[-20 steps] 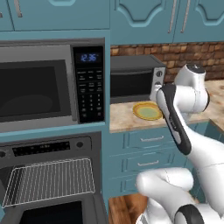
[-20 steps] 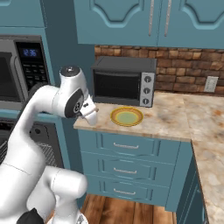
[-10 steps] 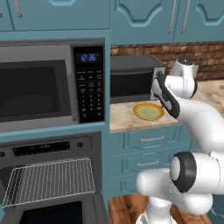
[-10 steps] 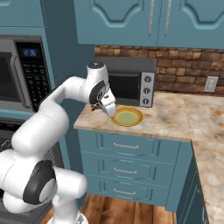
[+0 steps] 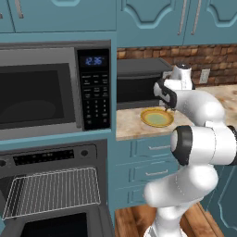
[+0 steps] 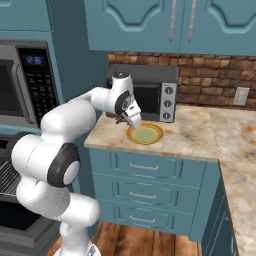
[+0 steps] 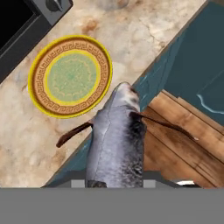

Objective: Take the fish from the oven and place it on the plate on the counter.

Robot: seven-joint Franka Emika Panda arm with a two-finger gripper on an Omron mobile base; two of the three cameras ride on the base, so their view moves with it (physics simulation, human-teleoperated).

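My gripper (image 6: 131,118) is shut on the fish (image 7: 116,144), a grey-silver fish with thin dark fins that hides the fingertips in the hand view. The fish (image 6: 134,120) hangs short of the yellow plate (image 6: 145,133), well above the counter (image 6: 200,136). In the hand view the plate (image 7: 70,76) lies ahead and left of the fish's head. From the left base view, the gripper (image 5: 167,103) hovers at the plate's (image 5: 157,118) far right edge. The oven (image 5: 55,157) stands low on the left, door dropped open, its wire rack (image 5: 53,192) bare.
A black-and-silver toaster oven (image 6: 155,92) stands right behind the plate against the brick wall. The microwave (image 5: 46,92) sits above the oven. Teal drawers (image 6: 145,167) run under the counter, wall cabinets above, and a wood floor (image 7: 183,140) lies below.
The arm has swung from the counter's left edge out over the counter, carrying the fish toward the plate.
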